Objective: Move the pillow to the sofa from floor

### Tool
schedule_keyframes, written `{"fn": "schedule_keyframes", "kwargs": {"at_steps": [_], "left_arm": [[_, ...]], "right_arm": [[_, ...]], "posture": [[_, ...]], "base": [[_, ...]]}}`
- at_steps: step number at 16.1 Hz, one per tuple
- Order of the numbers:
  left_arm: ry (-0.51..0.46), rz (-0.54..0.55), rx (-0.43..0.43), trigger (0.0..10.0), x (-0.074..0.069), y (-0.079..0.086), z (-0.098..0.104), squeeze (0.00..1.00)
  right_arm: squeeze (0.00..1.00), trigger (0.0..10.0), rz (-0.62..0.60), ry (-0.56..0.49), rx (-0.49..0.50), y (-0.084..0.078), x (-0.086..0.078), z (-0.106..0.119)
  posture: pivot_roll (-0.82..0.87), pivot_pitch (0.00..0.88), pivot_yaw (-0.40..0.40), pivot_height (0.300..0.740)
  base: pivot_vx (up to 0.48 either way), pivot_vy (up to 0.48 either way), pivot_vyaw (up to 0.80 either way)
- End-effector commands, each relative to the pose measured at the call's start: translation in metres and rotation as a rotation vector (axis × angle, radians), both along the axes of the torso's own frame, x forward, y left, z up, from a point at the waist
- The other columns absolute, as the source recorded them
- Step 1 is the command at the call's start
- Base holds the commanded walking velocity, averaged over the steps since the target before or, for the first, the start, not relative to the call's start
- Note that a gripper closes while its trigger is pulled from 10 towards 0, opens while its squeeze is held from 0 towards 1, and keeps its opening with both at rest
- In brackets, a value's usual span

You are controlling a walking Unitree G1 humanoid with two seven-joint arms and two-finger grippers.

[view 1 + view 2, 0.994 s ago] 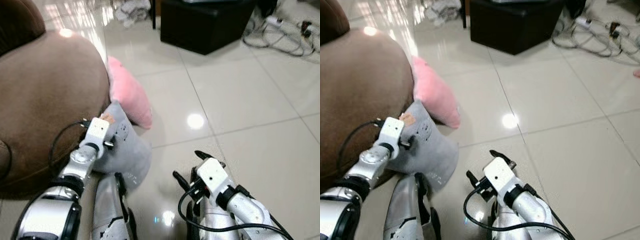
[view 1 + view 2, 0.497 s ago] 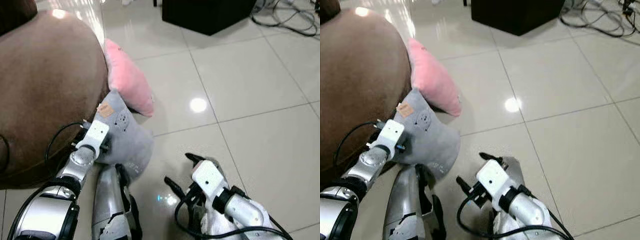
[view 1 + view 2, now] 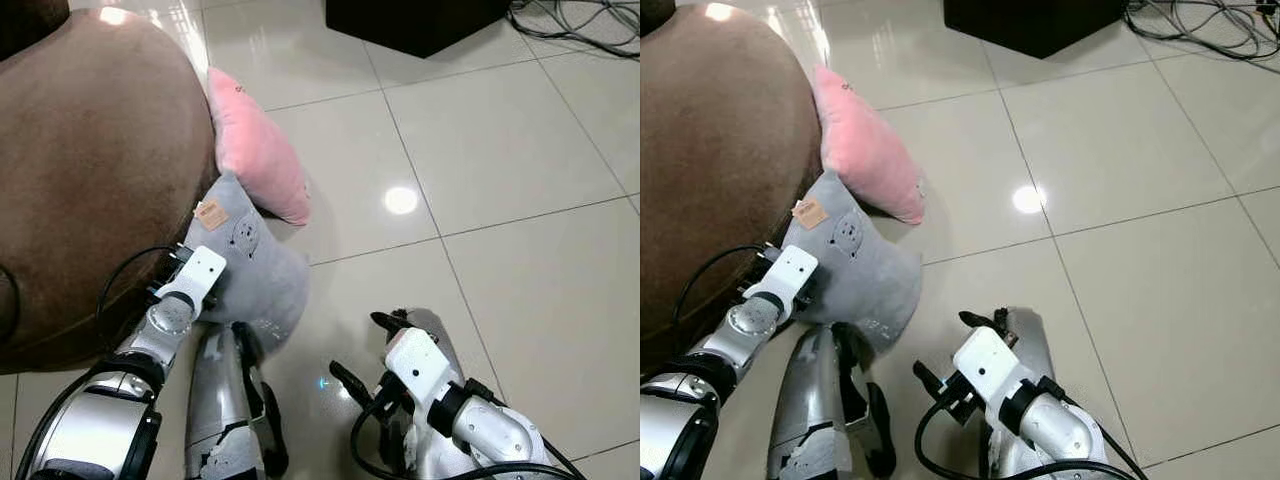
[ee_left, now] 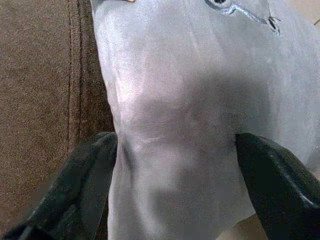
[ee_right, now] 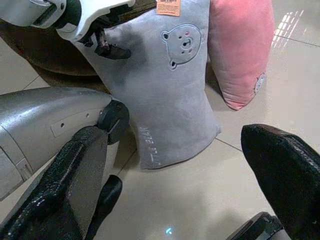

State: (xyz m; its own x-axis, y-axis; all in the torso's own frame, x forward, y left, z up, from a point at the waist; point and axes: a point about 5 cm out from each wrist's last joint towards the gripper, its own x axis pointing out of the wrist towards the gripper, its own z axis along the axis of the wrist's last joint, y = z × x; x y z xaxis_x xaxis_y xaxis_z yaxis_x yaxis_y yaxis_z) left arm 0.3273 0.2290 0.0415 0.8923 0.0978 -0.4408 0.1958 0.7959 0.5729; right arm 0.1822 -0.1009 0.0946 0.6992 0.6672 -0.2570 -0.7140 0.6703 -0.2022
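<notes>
A grey pillow [image 3: 252, 272] with a bear face and an orange tag stands on the floor tiles, leaning on the brown sofa [image 3: 90, 170]. A pink pillow [image 3: 255, 155] leans on the sofa just behind it. My left gripper [image 4: 176, 140] is open and straddles the grey pillow's sofa-side edge. One finger [image 4: 95, 165] lies between pillow and sofa, the other finger [image 4: 270, 170] rests on the pillow's front. My right gripper [image 3: 362, 348] hangs open low over the tiles, to the right of the grey pillow, with nothing between its fingers.
A black box [image 3: 410, 20] stands on the floor at the back, with loose cables [image 3: 580, 15] to its right. My silver leg [image 3: 215, 400] is right below the grey pillow. Bare glossy tiles [image 3: 500, 180] stretch out to the right.
The camera has tilted down and closer. My left gripper has slid lower along the grey pillow, farther from its tag. The right gripper sits lower in view.
</notes>
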Motion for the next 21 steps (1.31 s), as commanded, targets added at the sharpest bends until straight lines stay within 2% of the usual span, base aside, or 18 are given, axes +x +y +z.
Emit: {"fn": "schedule_keyframes", "kwargs": {"at_steps": [1, 21], "left_arm": [[0.048, 0.016, 0.009, 0.0, -0.0069, 0.0037, -0.0085, 0.00], [0.036, 0.033, 0.048, 0.0, -0.0069, 0.0081, -0.0070, 0.00]], "right_arm": [[0.00, 10.0, 0.028, 0.015, 0.007, 0.0041, -0.0071, 0.0005], [0.00, 10.0, 0.007, 0.038, 0.005, 0.0054, -0.0169, -0.0015]], "posture": [[-0.16, 0.360, 0.060, 0.535], [-0.16, 0.378, 0.066, 0.535]], "base": [[0.000, 0.000, 0.00], [0.000, 0.000, 0.00]]}}
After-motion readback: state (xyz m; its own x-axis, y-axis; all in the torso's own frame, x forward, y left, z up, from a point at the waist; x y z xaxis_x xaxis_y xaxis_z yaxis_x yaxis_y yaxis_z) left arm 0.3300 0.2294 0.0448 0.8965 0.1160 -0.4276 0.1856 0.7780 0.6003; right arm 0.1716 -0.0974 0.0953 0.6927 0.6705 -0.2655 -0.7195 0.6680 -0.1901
